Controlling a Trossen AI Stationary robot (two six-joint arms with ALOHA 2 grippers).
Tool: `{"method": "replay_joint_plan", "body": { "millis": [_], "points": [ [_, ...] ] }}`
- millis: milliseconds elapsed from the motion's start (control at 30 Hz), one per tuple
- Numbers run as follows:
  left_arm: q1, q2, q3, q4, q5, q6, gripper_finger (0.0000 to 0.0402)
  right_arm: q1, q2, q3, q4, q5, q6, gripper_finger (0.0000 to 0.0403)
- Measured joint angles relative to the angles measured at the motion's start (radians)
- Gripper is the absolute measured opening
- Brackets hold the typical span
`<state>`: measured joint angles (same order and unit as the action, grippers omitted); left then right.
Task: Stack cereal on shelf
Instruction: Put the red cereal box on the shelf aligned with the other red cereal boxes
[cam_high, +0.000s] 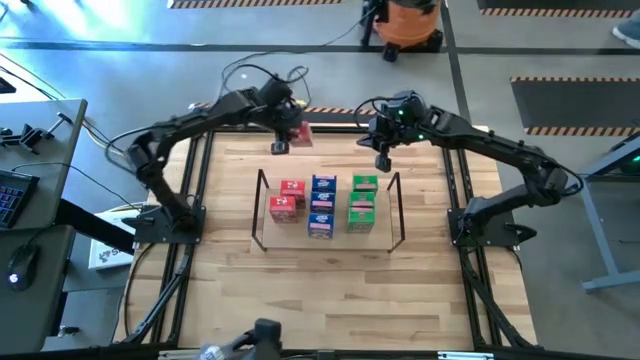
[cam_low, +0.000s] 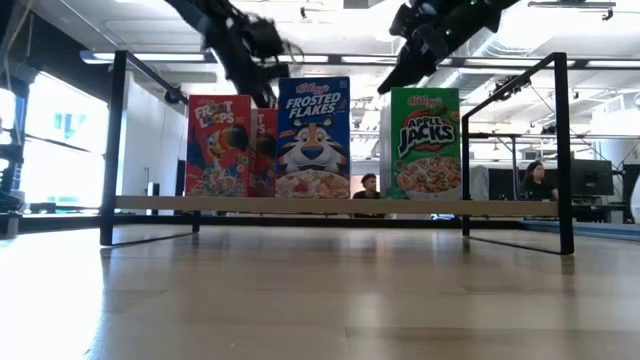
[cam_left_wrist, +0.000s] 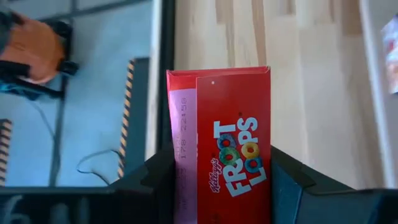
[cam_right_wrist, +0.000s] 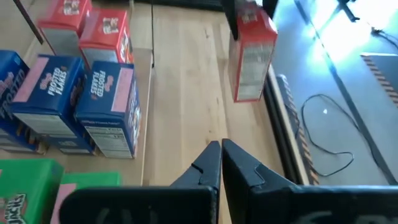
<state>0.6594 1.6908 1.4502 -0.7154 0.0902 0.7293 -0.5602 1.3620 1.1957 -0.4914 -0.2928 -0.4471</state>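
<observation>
From the high view I read the shelf (cam_high: 262, 215) at table centre, three columns of cereal inside its wire outline. Red Froot Loops boxes (cam_high: 287, 200) sit at the 9 o'clock side, two of them; blue Frosted Flakes boxes (cam_high: 322, 205) fill the middle column; green Apple Jacks boxes (cam_high: 362, 203) stand at the 3 o'clock side.

Left gripper (cam_high: 290, 135) is at about 11 o'clock from the shelf, near the far table edge. My left wrist view shows one more red Froot Loops box (cam_left_wrist: 224, 143) standing between its fingers (cam_left_wrist: 155, 180), which sit against both broad faces; I log it as gripped. This box is outside the shelf, well apart from the red column.

Right gripper (cam_right_wrist: 221, 163) hovers at roughly 1 o'clock from the shelf, above bare wood behind the green column. Its fingertips meet, with nothing between them.

Low view: box fronts face the camera along the shelf's front rail (cam_low: 300, 205); people sit far behind.
</observation>
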Motion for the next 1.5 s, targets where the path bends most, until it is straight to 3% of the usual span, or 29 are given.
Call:
{"method": "replay_joint_plan", "body": {
  "millis": [133,467,633,867,1133,1333,1500],
  "points": [
    [-0.029,-0.116,0.0,-0.039,-0.013,-0.029,0.0159,-0.012,-0.014,-0.019,0.025,-0.019,0.003,0.0],
    [-0.187,-0.378,0.001,-0.206,-0.068,-0.177,0.0158,-0.01,-0.188,-0.419,0.513,-0.018,0.122,0.0],
    [-0.262,-0.44,0.012,-0.299,-0.069,-0.31,0.0158,-0.01,-0.32,-0.465,0.546,0.017,0.161,0.0],
    [-0.434,-0.413,0.15,-0.393,-0.069,-0.506,0.0158,-0.01,-0.448,-0.464,0.52,0.022,0.166,0.0],
    [-0.648,-0.288,0.338,-0.568,-0.089,-0.763,0.0158,-0.008,-0.474,-0.463,0.452,0.022,0.18,0.0],
    [-0.774,-0.171,0.343,-0.63,-0.15,-0.949,0.0158,-0.008,-0.474,-0.463,0.442,0.004,0.179,0.0],
    [-0.861,-0.09,0.322,-0.621,-0.22,-0.98,0.0158,-0.008,-0.474,-0.463,0.428,-0.014,0.177,0.0]
  ]
}}
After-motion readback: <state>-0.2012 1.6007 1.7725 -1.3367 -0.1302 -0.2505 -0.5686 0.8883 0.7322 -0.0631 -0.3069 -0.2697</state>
